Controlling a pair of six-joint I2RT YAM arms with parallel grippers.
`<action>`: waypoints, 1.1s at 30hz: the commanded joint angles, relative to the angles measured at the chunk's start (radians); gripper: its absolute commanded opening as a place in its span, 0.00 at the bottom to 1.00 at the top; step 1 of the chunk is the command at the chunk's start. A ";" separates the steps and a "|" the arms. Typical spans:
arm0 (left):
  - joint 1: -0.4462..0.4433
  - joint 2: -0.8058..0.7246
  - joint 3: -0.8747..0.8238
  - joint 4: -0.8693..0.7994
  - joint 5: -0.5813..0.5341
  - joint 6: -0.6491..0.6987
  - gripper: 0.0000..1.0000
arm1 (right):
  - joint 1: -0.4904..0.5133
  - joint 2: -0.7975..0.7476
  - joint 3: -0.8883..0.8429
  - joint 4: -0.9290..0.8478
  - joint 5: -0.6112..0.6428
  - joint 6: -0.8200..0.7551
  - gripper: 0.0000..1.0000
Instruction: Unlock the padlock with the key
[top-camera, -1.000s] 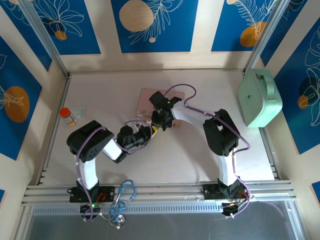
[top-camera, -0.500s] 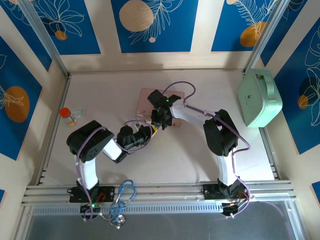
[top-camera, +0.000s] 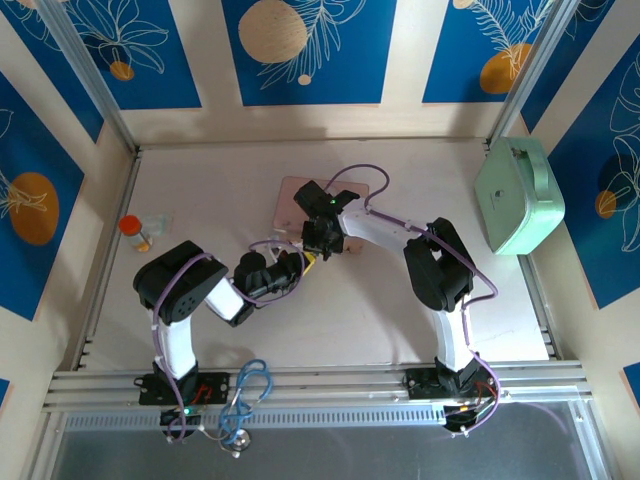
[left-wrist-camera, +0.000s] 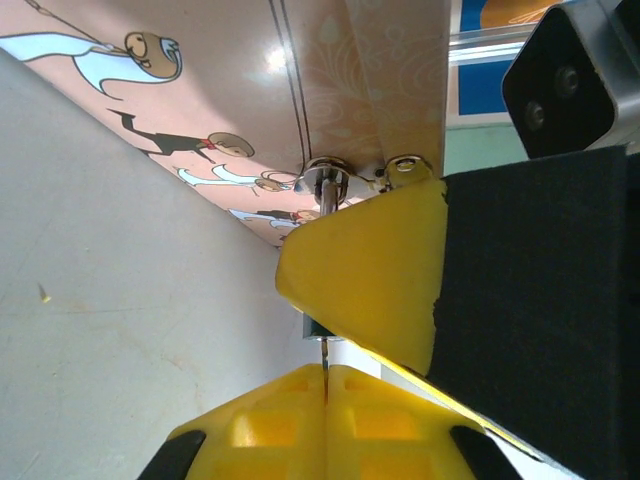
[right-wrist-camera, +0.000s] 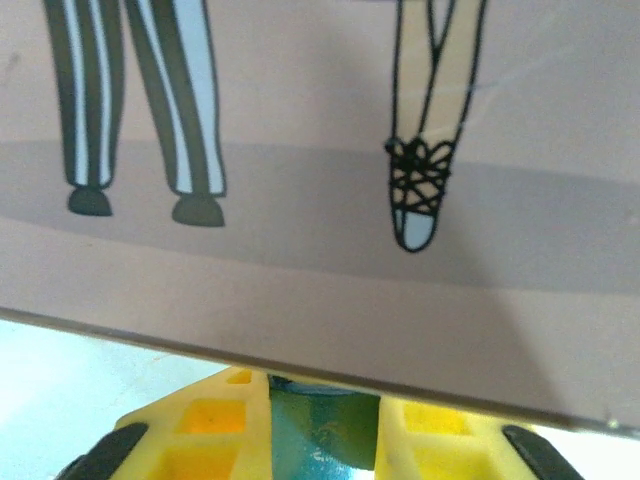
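Note:
The pink tin (top-camera: 292, 196) with its cartoon couple lies mid-table, also in the left wrist view (left-wrist-camera: 330, 80) and the right wrist view (right-wrist-camera: 300, 280). At the middle of its near edge a silvery hasp (left-wrist-camera: 323, 183) carries the padlock (right-wrist-camera: 325, 432), whose blue-green body sits between the yellow fingers of my right gripper (right-wrist-camera: 322, 396), shut on it. One right finger (left-wrist-camera: 365, 270) covers most of the lock, leaving a sliver of the padlock (left-wrist-camera: 313, 328). My left gripper (left-wrist-camera: 326, 372) is shut on the thin key (left-wrist-camera: 325, 352), whose blade points up into the lock's underside. Both grippers, left (top-camera: 297, 265) and right (top-camera: 318, 246), meet there.
A mint-green case (top-camera: 520, 195) stands at the right wall. An orange-capped vial (top-camera: 135, 232) lies at the left beside a clear packet. A blue cable (top-camera: 245, 388) hangs over the front rail. Metal frame posts and patterned walls close the table in.
My right gripper's jaws have closed tighter on the padlock. The left arm and key have stayed put.

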 joint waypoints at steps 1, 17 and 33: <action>0.015 0.009 0.000 0.062 -0.001 0.012 0.00 | 0.007 0.016 0.012 -0.041 0.007 -0.001 0.10; -0.025 -0.045 -0.070 0.062 -0.025 0.085 0.41 | 0.014 0.019 0.032 -0.069 -0.023 0.030 0.00; -0.024 -0.070 0.022 -0.095 -0.024 0.196 0.21 | 0.020 0.032 0.039 -0.075 -0.064 0.053 0.00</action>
